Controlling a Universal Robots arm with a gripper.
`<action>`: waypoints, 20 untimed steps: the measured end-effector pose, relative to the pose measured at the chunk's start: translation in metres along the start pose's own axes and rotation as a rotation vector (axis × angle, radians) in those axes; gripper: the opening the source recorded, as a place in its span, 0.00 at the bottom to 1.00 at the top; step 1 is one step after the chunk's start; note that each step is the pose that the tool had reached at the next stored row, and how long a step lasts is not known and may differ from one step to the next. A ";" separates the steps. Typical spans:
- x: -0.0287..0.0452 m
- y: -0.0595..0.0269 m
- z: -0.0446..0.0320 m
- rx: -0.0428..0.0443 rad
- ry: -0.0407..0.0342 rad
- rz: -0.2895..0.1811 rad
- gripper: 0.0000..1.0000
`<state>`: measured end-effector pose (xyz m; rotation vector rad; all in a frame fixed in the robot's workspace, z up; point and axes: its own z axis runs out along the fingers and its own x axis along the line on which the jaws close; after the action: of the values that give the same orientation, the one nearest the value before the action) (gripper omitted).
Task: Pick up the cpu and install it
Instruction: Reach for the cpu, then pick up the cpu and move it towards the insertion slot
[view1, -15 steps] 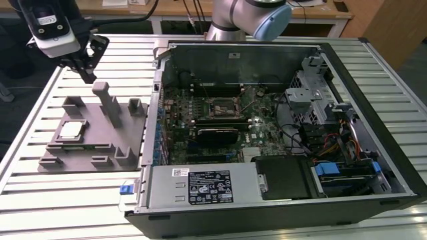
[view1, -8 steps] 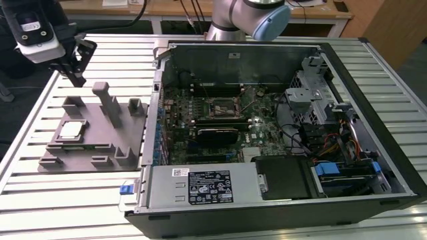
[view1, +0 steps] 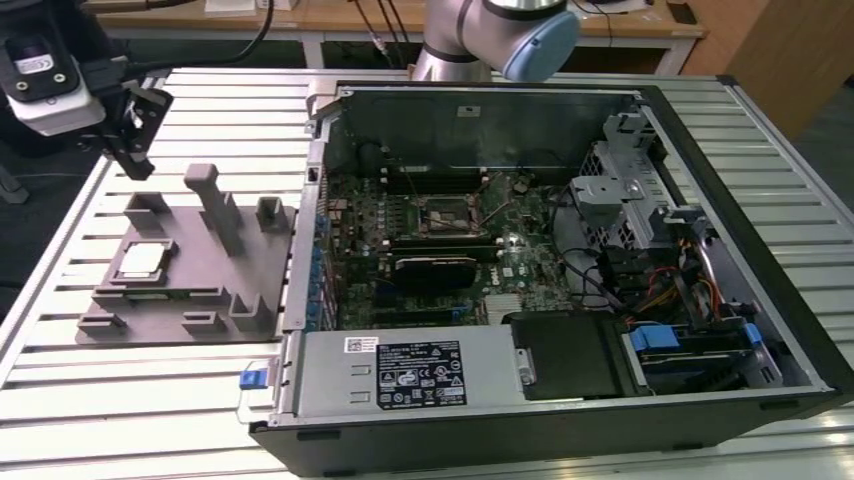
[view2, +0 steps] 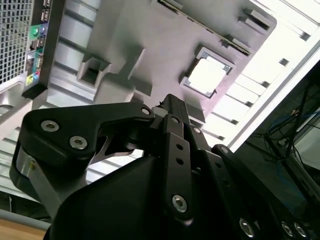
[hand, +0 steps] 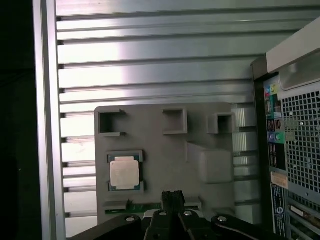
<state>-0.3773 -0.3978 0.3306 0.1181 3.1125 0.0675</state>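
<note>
The cpu (view1: 140, 262), a small square chip with a silvery top, lies flat in a recess of the grey tray (view1: 200, 310) at the exterior view's left. Both wrist views show the cpu (view2: 205, 76) (hand: 124, 172) seated in the tray (view2: 150, 35) (hand: 165, 145). My gripper (view1: 136, 165) hangs well above the tray's far end, apart from the chip. Its black fingers meet at the tips, so the gripper (hand: 171, 196) (view2: 171, 102) is shut on nothing. The black-framed socket (view1: 445, 213) sits open in the middle of the motherboard.
An open computer case (view1: 747, 330) lies on the slatted metal table (view1: 120, 420), its wall right beside the tray. A black block (view1: 431, 270) sits below the socket. Upright posts (view1: 214, 205) rise from the tray. The arm's base (view1: 454, 40) stands behind the case.
</note>
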 end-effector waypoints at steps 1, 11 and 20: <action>0.0029 -0.0002 0.0011 0.0000 0.0000 0.000 0.11; 0.0144 -0.0010 0.0075 -0.0001 -0.0001 0.000 0.11; 0.0146 -0.0010 0.0075 -0.0001 -0.0001 0.000 0.11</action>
<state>-0.3918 -0.3974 0.3226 0.1179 3.1124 0.0677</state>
